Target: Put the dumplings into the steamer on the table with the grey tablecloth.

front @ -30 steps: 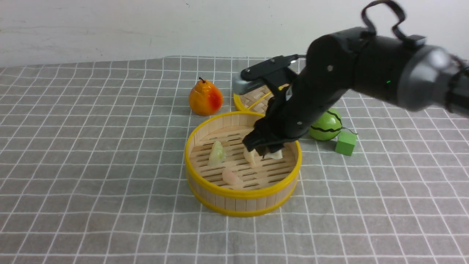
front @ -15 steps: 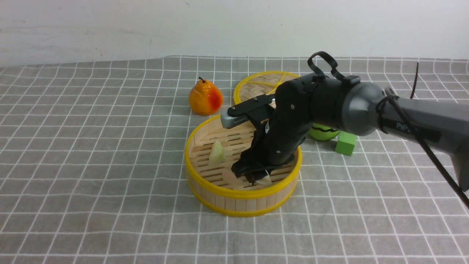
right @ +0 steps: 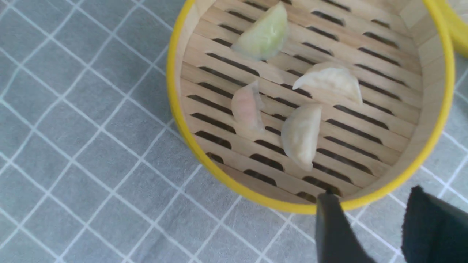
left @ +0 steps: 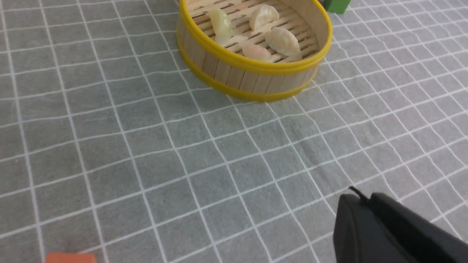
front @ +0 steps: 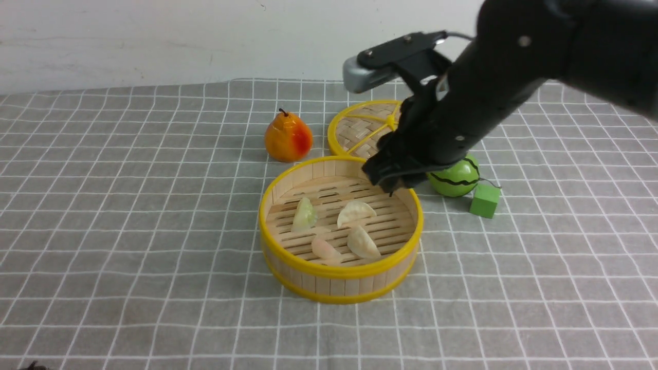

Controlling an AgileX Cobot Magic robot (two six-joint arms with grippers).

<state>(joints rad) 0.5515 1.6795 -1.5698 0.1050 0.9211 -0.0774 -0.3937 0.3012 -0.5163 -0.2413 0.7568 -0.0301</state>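
Observation:
The steamer (front: 339,272) stands mid-table on the grey tablecloth (front: 128,231). All the dumplings lie on its slatted floor: pale green (front: 304,214), two cream-white (front: 355,211) (front: 364,243), and pinkish (front: 325,249). My right gripper (front: 390,182) hangs open and empty above the steamer's far right rim. In the right wrist view its fingers (right: 331,219) stand apart over the rim (right: 175,109), clear of the dumplings (right: 301,135). My left gripper (left: 360,199) is shut and empty, high over bare cloth, well short of the steamer (left: 256,67).
An orange pear (front: 288,137) and the flat woven lid (front: 362,128) sit behind the steamer. A green striped ball (front: 457,180) and a green cube (front: 485,201) sit to its right. An orange block (left: 69,258) lies near the left arm.
My right gripper went down into the steamer with a cream-white dumpling, let it go near the front, then rose and drew back to the far right rim, open.

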